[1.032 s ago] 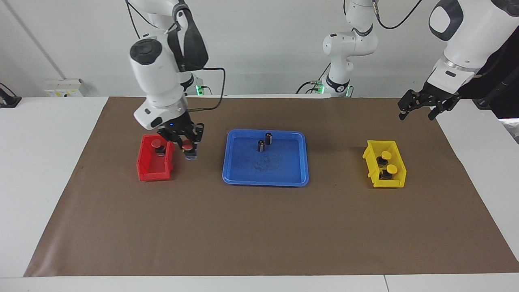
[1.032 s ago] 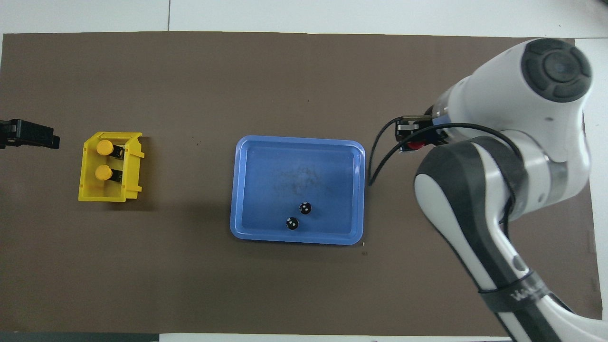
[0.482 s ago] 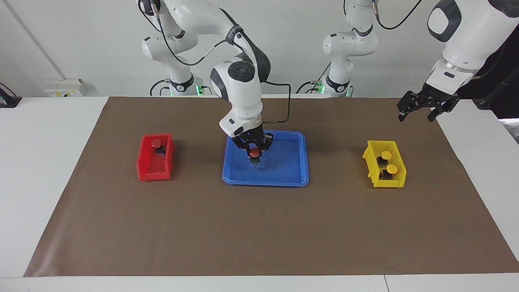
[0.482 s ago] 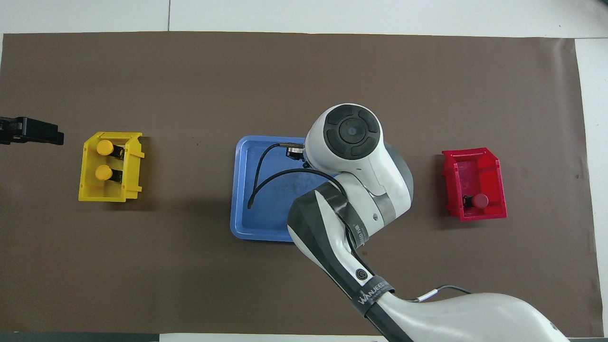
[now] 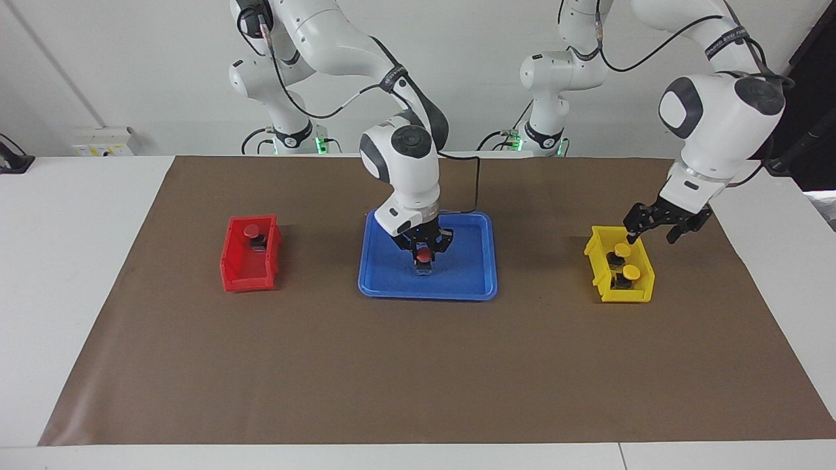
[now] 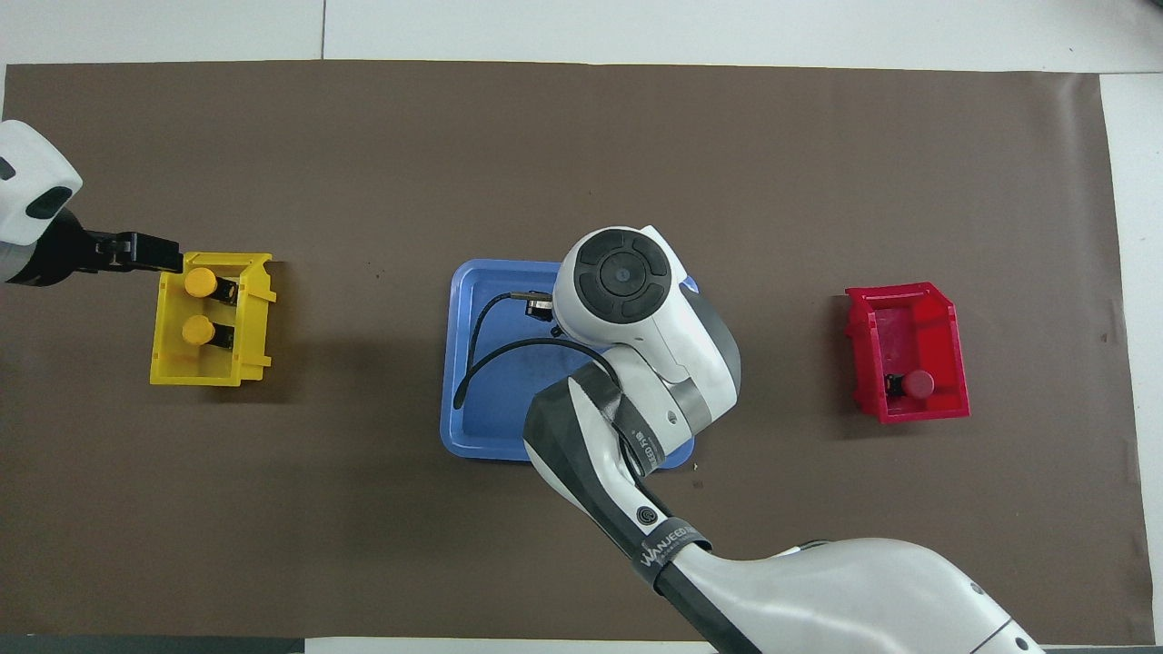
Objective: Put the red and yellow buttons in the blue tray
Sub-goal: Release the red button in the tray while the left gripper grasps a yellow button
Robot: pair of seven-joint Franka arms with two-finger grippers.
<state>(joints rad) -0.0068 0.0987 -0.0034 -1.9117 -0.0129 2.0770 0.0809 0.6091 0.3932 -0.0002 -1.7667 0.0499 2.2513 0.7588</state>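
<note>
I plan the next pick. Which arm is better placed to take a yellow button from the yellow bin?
The left. Its claw hangs over the yellow bin, still well above the yellow buttons. The right claw is over the blue tray, holding a red button.

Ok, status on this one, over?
Right gripper shut on red button, low in blue tray. Left gripper open, over yellow bin. Other red button in red bin.
</note>
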